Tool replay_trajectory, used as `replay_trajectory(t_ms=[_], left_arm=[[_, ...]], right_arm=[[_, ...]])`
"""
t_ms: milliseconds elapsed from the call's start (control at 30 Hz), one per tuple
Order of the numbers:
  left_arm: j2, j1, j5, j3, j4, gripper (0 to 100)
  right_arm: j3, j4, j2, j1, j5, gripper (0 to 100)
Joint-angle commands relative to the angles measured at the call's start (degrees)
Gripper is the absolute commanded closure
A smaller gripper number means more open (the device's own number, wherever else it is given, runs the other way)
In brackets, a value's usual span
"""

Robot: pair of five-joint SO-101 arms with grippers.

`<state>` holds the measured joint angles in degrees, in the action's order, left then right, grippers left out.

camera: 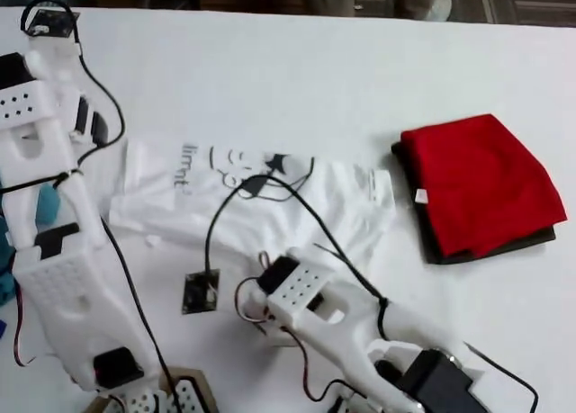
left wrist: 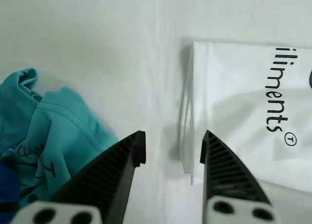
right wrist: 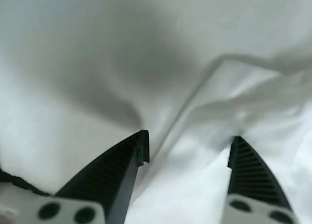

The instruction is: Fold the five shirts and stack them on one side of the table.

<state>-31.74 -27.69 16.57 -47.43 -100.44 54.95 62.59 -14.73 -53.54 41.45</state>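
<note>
Right gripper (right wrist: pixel 190 139) over creased white shirt (camera: pixel 351 202)

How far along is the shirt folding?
Done: the red shirt sits folded on a dark shirt, stacked to one side. In hand: the white shirt looks partly folded; the left pincer is open at its edge and the right pincer is open over it, neither gripping. Left: the teal shirt lies crumpled, with blue cloth beside it, likely the fifth.
</note>
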Motion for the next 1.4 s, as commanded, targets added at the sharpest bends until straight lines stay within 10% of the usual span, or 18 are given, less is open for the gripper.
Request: replay_trajectory(t_ms=[0,567,900,1367], left_arm=[[4.31,-0.7,0.62,-0.57,0.53,79],[4.66,-1.23,0.62,-0.66,0.26,79],[4.48,-2.81,1.76,-0.66,0.44,79],[4.4,-2.81,1.76,-0.66,0.62,79]], right_arm=[[1.85,-2.77,-1.71,-0.13,-0.53,73.7],[-0.53,-3.3,5.76,6.64,2.37,90.7],[-4.57,2.24,5.58,6.64,1.41,71.7],[-3.16,1.01,10.77,2.68,1.32,71.3]])
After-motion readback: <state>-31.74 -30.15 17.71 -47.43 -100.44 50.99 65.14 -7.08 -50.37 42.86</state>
